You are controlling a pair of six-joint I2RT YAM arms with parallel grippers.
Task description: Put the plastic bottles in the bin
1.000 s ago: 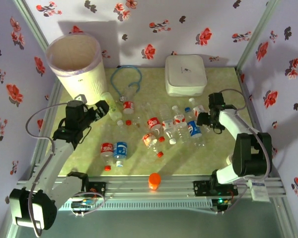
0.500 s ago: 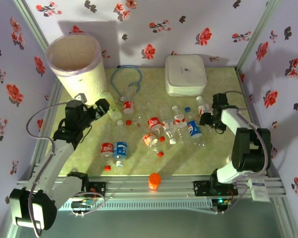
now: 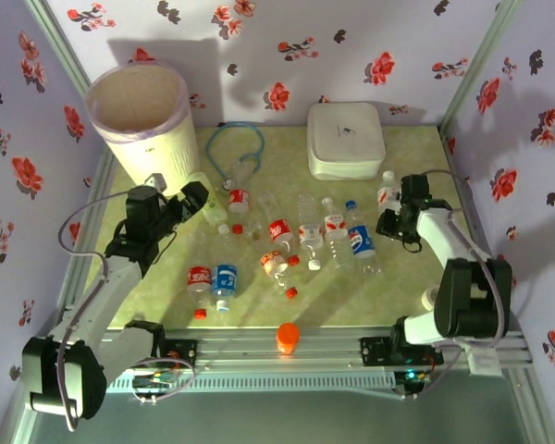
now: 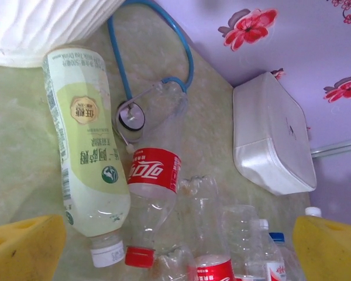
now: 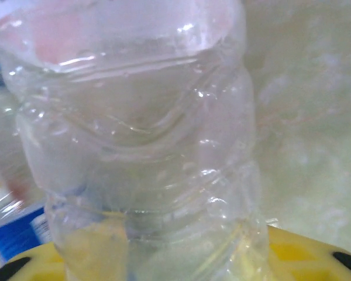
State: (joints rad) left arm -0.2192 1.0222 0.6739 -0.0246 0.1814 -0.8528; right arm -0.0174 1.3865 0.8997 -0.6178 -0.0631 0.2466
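Holding plastic bottles (image 3: 361, 242), green tabletop (image 3: 398, 282) meets floral walls (image 3: 425, 37).

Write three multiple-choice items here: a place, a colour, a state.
1. Where does the bin stand? A) far left corner of the table B) near edge C) far right corner
2. What colour is the looped tube? A) red B) blue C) green
3. What is the right gripper doing? A) hanging open B) lying shut and empty C) gripping a clear bottle
1 A: the top view shows it there. 2 B: the loop is blue. 3 C: the bottle sits between its yellow fingers.
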